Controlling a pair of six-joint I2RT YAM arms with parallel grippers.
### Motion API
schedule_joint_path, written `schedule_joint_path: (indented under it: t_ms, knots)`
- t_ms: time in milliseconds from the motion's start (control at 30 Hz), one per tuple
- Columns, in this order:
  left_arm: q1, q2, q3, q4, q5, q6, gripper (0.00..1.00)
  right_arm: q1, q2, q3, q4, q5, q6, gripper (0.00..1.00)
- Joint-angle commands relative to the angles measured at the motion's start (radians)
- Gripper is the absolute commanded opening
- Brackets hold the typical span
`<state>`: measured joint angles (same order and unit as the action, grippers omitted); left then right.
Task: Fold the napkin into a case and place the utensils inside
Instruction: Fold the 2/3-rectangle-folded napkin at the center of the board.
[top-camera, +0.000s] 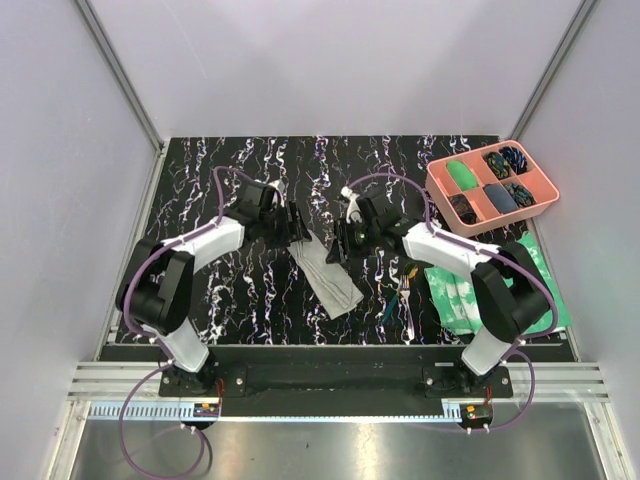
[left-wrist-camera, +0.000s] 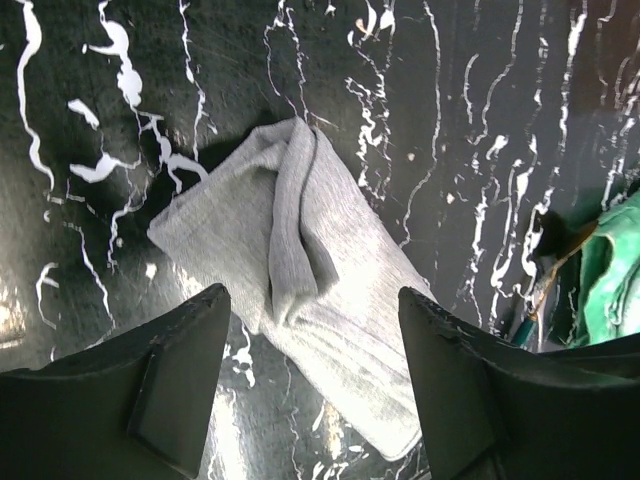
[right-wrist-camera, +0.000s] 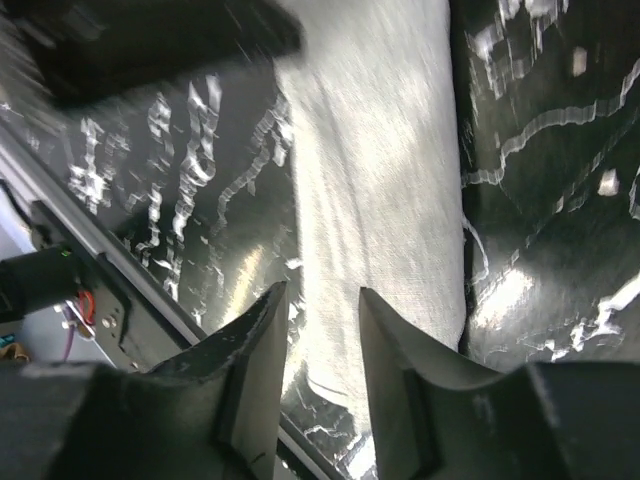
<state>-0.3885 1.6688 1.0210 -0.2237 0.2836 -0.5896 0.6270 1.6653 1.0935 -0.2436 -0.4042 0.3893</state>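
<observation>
— Left gripper (left-wrist-camera: 310, 300): how is it standing?
— It is hanging over the napkin (left-wrist-camera: 330, 250) with its fingers spread wide. Nothing is sitting between them, and in the wrist view they are not touching the cloth.
— Where is the napkin lying, taking the green-and-white sheet (top-camera: 465, 290) as the mark?
— Well to the left of the sheet, on the black marbled table (top-camera: 230, 170). It is lying as a long folded strip, running slantwise, with its near end angling toward the sheet and its far end pointing away from it. One loose layer is bunching into a ridge along the far half.
— And the right gripper (top-camera: 340, 245)?
— It is hovering on the sheet's side of the napkin's far end, facing the left gripper across the cloth. Its fingers are standing a little apart, and grey cloth is showing through the gap below them. That wrist picture is blurring, but nothing is looking pinched.
— The utensils (top-camera: 405, 295)?
— They are lying just beside the sheet's left edge, between the sheet and the napkin, and apart from the cloth.
— Anything else?
— A pink tray (top-camera: 539, 166) is sitting just beyond the sheet's far edge.
</observation>
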Motion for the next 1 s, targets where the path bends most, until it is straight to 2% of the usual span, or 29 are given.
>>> schedule_joint_path:
  t_ms: [0, 200, 300, 333, 400, 433, 533, 667, 800, 867, 967]
  knots:
    - [0.0, 0.048, 0.065, 0.02, 0.019, 0.025, 0.7, -0.006, -0.001, -0.079, 0.047, -0.013, 0.046, 0.41]
    - [0.0, 0.083, 0.06, 0.063, 0.02, 0.016, 0.63, -0.007, -0.025, -0.176, 0.09, -0.024, 0.083, 0.4]
    - [0.0, 0.094, 0.07, 0.063, 0.003, 0.016, 0.56, -0.004, -0.029, -0.23, 0.13, -0.048, 0.108, 0.39]
    - [0.007, 0.095, 0.073, 0.064, 0.009, 0.016, 0.46, -0.006, -0.032, -0.248, 0.148, -0.051, 0.114, 0.38]
    - [0.013, 0.106, 0.083, 0.066, 0.025, 0.019, 0.37, 0.0, -0.048, -0.309, 0.194, -0.039, 0.126, 0.36]
    - [0.017, 0.108, 0.083, 0.067, 0.029, 0.02, 0.29, 0.003, -0.055, -0.354, 0.228, -0.039, 0.131, 0.36]
    - [0.028, 0.121, 0.085, 0.076, 0.051, 0.022, 0.2, 0.017, -0.072, -0.411, 0.303, -0.03, 0.149, 0.35]
    - [0.054, 0.149, 0.079, 0.107, 0.11, 0.013, 0.0, 0.023, -0.056, -0.412, 0.314, -0.031, 0.139, 0.34]
    - [0.063, 0.149, 0.079, 0.135, 0.169, 0.008, 0.0, 0.023, -0.108, -0.356, 0.212, 0.037, 0.076, 0.35]
    - [0.068, 0.151, 0.074, 0.147, 0.216, -0.022, 0.0, 0.023, -0.133, -0.304, 0.161, 0.063, 0.022, 0.38]
    - [0.077, 0.154, 0.048, 0.213, 0.299, -0.11, 0.0, 0.023, -0.147, -0.225, 0.135, 0.096, -0.041, 0.53]
